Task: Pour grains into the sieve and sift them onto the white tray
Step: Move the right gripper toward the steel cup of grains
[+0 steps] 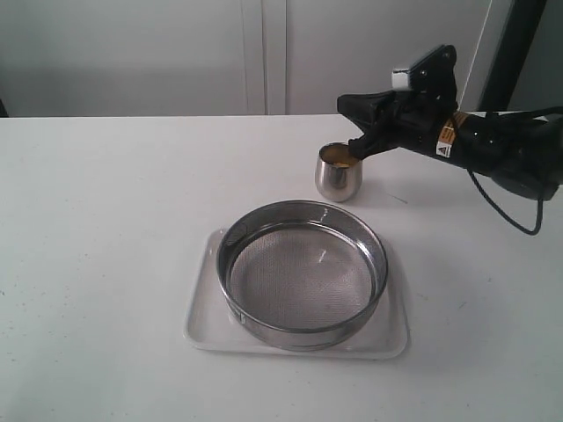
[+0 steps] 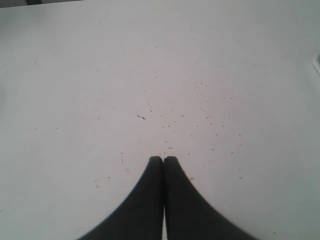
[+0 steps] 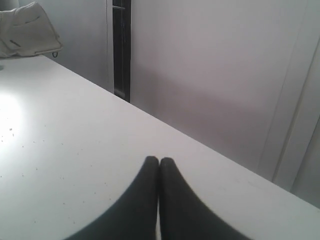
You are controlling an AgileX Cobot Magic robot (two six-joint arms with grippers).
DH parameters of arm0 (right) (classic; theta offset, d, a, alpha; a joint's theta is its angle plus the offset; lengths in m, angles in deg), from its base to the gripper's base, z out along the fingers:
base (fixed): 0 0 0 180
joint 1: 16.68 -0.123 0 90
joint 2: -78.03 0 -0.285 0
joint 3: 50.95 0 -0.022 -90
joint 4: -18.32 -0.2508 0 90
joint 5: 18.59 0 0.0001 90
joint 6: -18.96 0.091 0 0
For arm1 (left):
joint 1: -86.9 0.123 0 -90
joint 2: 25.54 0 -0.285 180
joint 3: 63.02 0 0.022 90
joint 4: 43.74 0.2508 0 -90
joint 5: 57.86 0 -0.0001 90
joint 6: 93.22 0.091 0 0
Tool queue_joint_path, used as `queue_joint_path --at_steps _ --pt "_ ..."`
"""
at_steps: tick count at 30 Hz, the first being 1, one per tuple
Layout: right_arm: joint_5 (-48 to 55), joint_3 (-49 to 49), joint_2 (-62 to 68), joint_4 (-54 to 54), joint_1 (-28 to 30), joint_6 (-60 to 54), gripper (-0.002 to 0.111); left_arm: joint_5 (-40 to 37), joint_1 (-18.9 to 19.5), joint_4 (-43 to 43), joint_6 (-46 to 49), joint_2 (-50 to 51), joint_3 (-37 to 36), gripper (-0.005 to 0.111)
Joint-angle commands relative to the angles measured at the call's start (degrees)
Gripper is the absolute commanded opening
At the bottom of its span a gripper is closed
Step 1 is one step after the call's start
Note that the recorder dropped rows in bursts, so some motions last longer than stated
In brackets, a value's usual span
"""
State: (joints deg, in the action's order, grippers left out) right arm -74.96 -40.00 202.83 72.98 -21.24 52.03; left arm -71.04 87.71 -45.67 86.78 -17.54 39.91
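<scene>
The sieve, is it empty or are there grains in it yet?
Empty: the sieve shows bare mesh; the yellowish grains sit in the upright steel cup behind it.

The place is best taken for a laboratory or a robot test room. A wide white table is set against plain pale wall panels. A black robot arm with a loose cable is seen above the table, and a small yellow label is stuck on it.
</scene>
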Motion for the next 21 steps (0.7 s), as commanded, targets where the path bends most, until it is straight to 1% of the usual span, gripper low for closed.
queue_joint_path --at_steps 1,3,5,8,9,10,11,13,17,21 --pt "-0.5 -0.5 0.7 0.7 -0.1 -2.8 0.001 0.2 -0.3 -0.3 0.0 -0.2 -0.1 0.0" --pt "-0.5 -0.5 0.9 0.9 -0.1 -3.4 0.006 0.2 -0.3 -0.3 0.0 -0.2 -0.1 0.0" --pt "-0.5 -0.5 0.9 0.9 -0.1 -3.4 0.016 0.2 -0.3 -0.3 0.0 -0.2 -0.1 0.0" --pt "-0.7 -0.5 0.9 0.9 -0.1 -3.4 0.044 0.2 -0.3 -0.3 0.0 -0.2 -0.1 0.0" --pt "-0.7 -0.5 1.1 0.7 -0.1 -3.1 0.065 0.2 -0.3 -0.3 0.0 -0.2 -0.1 0.0" --pt "-0.7 -0.5 1.4 0.6 -0.1 -2.7 0.073 0.2 -0.3 -0.3 0.0 -0.2 -0.1 0.0" --pt "0.2 -0.5 1.9 0.5 -0.1 -2.7 0.089 0.2 -0.3 -0.3 0.0 -0.2 -0.1 0.0" --pt "3.9 -0.5 2.4 0.5 -0.1 -2.6 0.1 0.2 -0.3 -0.3 0.0 -0.2 -0.1 0.0" --pt "6.1 -0.5 2.7 -1.1 -0.1 -1.4 0.1 0.2 -0.3 -0.3 0.0 -0.2 -0.1 0.0" --pt "6.1 -0.5 4.0 -1.3 -0.1 -1.4 0.1 0.2 -0.3 -0.3 0.0 -0.2 -0.1 0.0"
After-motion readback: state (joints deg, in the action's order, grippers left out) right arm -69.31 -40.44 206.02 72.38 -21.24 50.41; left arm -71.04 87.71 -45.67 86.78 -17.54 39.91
